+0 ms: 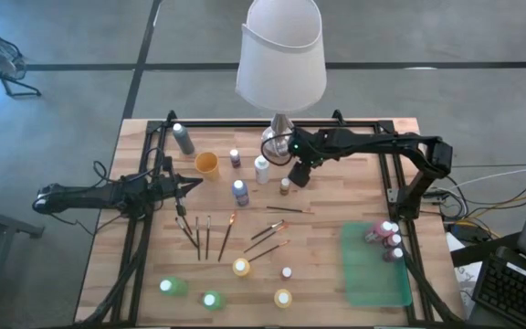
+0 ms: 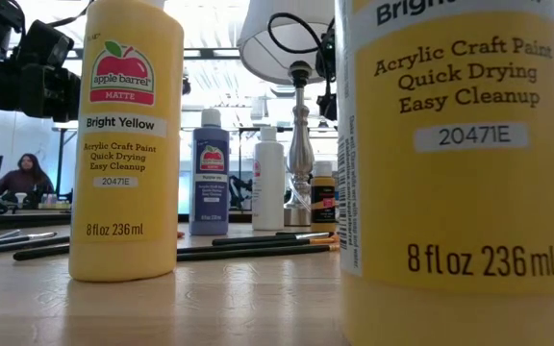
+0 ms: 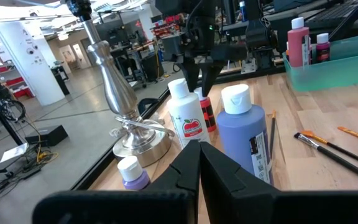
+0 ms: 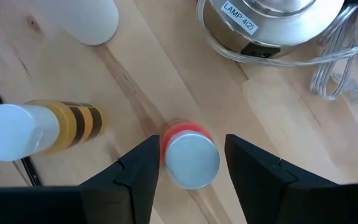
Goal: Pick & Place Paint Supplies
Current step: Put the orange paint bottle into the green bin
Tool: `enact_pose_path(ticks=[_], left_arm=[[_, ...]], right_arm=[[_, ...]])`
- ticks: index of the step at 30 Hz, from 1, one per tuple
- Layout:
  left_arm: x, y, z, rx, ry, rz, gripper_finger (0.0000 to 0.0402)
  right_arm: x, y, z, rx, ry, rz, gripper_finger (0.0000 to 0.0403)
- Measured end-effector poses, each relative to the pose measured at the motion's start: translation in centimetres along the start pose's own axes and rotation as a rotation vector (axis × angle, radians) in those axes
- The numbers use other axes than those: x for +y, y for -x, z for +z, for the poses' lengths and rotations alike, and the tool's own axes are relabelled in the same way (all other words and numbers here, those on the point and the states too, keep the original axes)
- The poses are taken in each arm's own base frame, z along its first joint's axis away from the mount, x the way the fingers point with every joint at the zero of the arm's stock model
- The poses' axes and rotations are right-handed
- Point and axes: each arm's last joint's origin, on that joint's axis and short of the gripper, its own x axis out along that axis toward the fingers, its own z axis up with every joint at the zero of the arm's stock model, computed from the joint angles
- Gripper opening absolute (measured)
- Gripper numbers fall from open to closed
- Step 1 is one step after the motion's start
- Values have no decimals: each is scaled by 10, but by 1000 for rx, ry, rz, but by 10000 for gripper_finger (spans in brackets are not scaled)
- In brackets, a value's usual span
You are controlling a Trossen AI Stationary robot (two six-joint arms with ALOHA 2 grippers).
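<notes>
A small red paint bottle with a white cap [image 4: 191, 158] stands upright on the wooden table beside the lamp base [image 4: 272, 18]. My right gripper [image 4: 194, 165] is open above it, pointing steeply down, with one finger on either side of the cap; the left wrist view shows that gripper [image 3: 201, 84] over the red bottle [image 3: 207, 117]. A yellow-and-black bottle [image 4: 55, 127] and a white one [image 4: 89, 18] stand close by. My left gripper [image 3: 199, 163] is shut on nothing, held level at the table's left [image 1: 185, 187]. Several paintbrushes [image 1: 210, 236] lie mid-table. My right gripper comes from above with its fingers on either side of the red bottle's white cap [image 4: 211, 163]. A strip of wood shows between one finger [image 4: 253, 165] and the cap. Whether the other finger [image 4: 138, 168] touches the bottle I cannot tell. The bottle stands on the table.
The tall lamp [image 1: 281, 55] stands right behind my right gripper, its cable [image 4: 328, 68] coiled by the base. A green tray [image 1: 373, 274] at the near right holds three bottles [image 1: 392, 240]. Blue [image 1: 240, 190], purple [image 1: 235, 157], grey [image 1: 184, 139], yellow [image 1: 241, 267] and green [image 1: 167, 286] bottles are scattered about.
</notes>
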Motion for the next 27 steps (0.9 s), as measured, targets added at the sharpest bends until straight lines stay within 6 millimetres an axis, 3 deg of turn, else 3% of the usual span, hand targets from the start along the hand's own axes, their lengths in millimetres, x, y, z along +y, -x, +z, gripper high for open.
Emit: enact_pose_path(ticks=[14, 27], left_arm=[[0, 0, 0, 0, 0, 1, 13], [0, 0, 0, 0, 0, 0, 13]], right_arm=[[0, -2, -2, -1, 0, 1, 180], [0, -8, -7, 8, 18, 1, 111]])
